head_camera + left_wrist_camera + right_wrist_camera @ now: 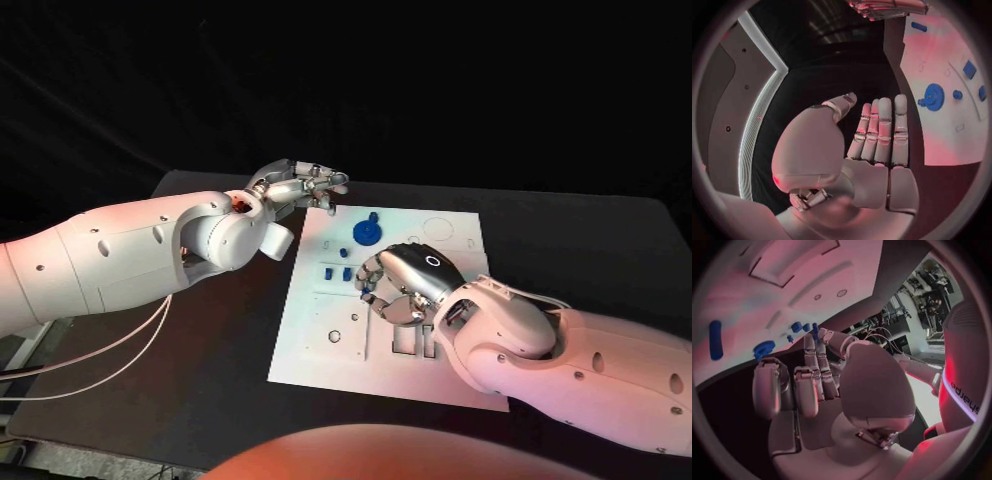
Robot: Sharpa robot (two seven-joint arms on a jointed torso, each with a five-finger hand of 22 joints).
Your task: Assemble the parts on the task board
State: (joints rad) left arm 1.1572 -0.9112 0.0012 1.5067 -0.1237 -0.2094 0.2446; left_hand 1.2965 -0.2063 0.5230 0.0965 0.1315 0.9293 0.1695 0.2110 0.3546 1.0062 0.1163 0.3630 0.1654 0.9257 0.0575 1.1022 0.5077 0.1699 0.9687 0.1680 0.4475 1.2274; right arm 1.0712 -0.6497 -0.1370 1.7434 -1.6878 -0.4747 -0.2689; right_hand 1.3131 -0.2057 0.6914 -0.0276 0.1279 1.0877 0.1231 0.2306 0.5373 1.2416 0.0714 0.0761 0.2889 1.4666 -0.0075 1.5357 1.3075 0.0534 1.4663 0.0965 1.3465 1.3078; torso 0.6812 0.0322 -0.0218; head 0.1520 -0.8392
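Under the right hand (408,285), seemingly, blue parts (336,272).

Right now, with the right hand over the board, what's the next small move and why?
Probably move the right hand, with the small blue part between its fingertips, to that part's place on the board. It hovers over the middle of the task board and appears to hold the small blue part. The left hand sits off the board's far corner with flat fingers, holding nothing.
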